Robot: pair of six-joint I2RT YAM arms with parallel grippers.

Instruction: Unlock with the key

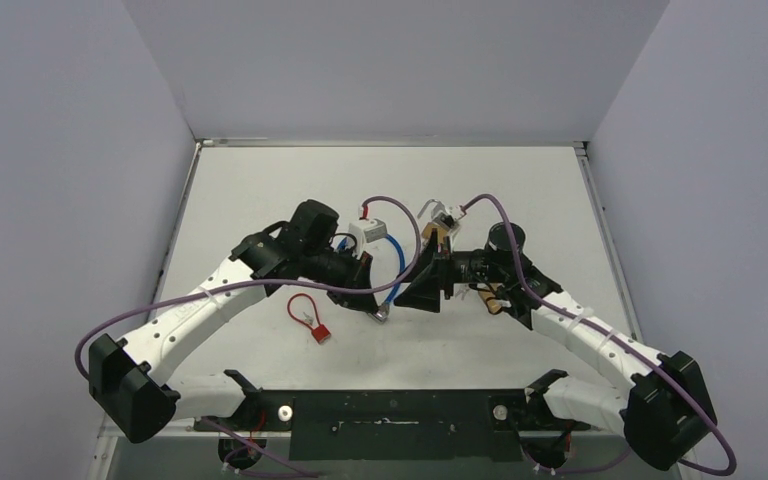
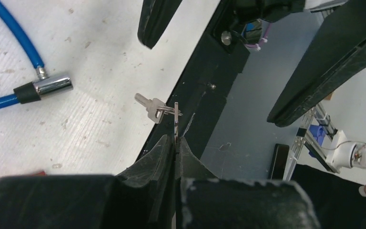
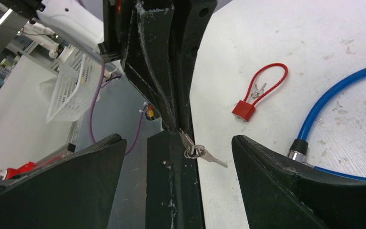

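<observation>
Key point(image 3: 215, 159) is the whole story here, so I'll place everything off it. It dangles from a small ring point(image 3: 192, 151), and a second key on that ring is pinched edge-on in the tips of the left gripper point(image 2: 176, 139), jaws pressed tight together on it. The key hangs loose just past those tips, with its blade crosswise to the left fingers. It's well clear of the table point(image 3: 286, 43).

Right gripper point(image 3: 177, 143) has its jaws spread wide, one finger on either side of the key and neither touching it. So the right arm is the one placed to take it. My guess is the next move is closing on the key's head. Since the key swings free on the ring, it could twist as the pads meet. Nothing sits between the key and the right fingers.

Further out from the key is the chrome end point(image 2: 52, 87) of the blue cable point(image 3: 331, 95), near but apart. Beyond that a red padlock point(image 3: 244, 110) lies flat, with what look like its own tiny keys on the loop. The white block point(image 1: 370, 232) over the cable loop is the left arm's own wrist camera.
</observation>
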